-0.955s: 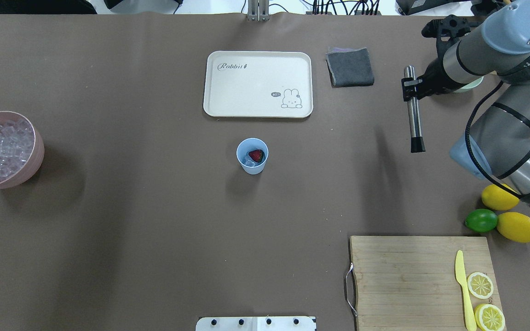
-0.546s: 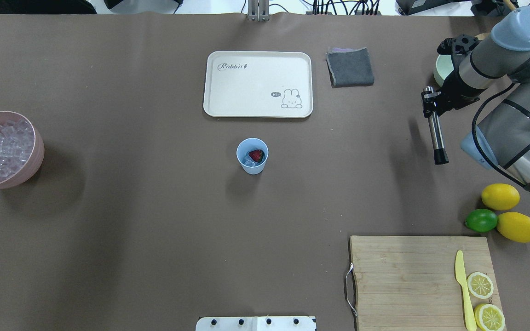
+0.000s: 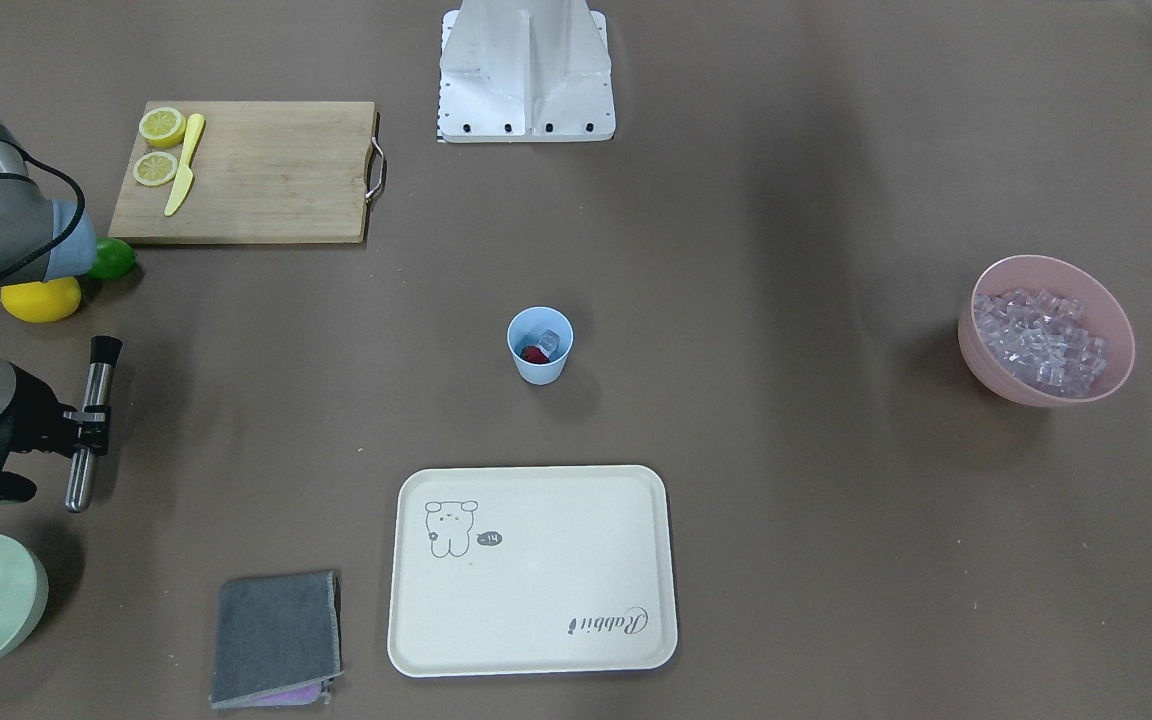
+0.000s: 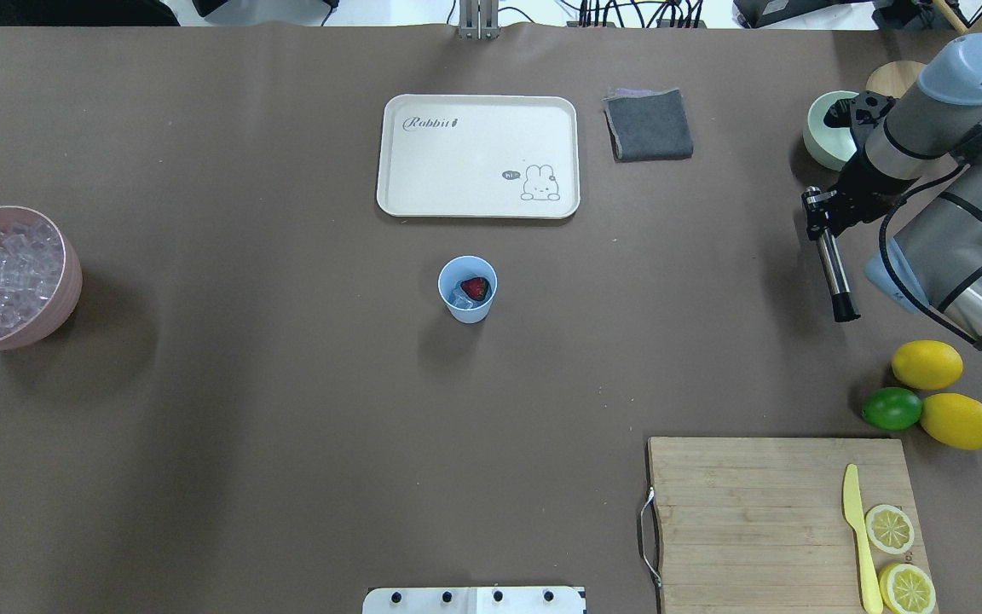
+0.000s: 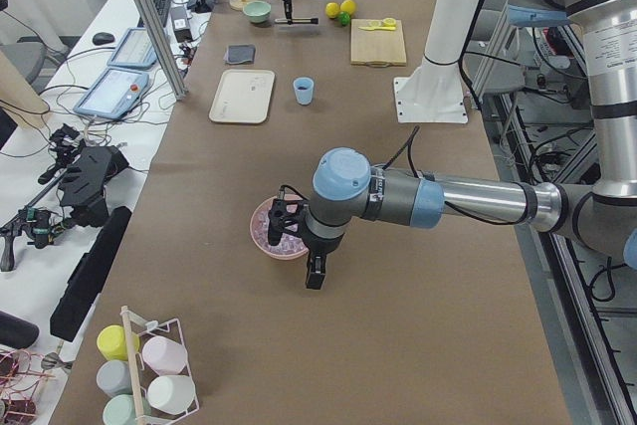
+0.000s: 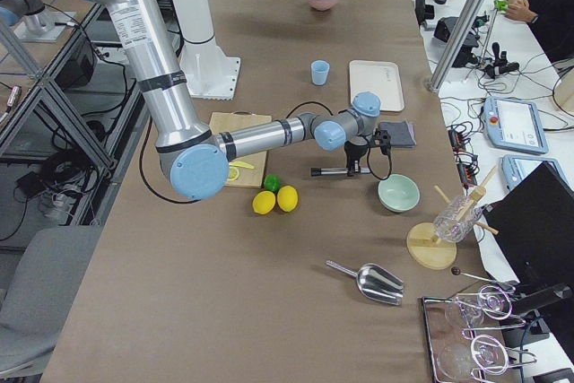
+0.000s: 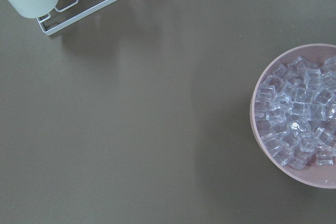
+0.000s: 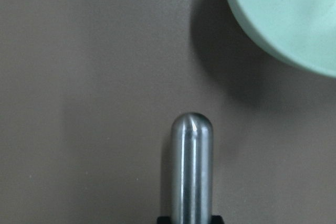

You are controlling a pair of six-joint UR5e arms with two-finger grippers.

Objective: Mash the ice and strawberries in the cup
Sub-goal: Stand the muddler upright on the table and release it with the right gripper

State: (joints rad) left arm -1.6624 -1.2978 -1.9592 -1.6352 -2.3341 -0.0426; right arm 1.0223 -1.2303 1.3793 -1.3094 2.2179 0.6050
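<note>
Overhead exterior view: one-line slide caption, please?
Right gripper holds a steel muddler, well apart from the blue cup containing ice and a strawberry.

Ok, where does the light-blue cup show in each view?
Front-facing: cup at centre, just above the tray.
Overhead: centre, just below the tray.
Exterior left: upper middle, right of the tray.
Exterior right: upper middle, left of the tray.
Left wrist, right wrist: not in view.
Shared landmark: the cream tray.
</note>
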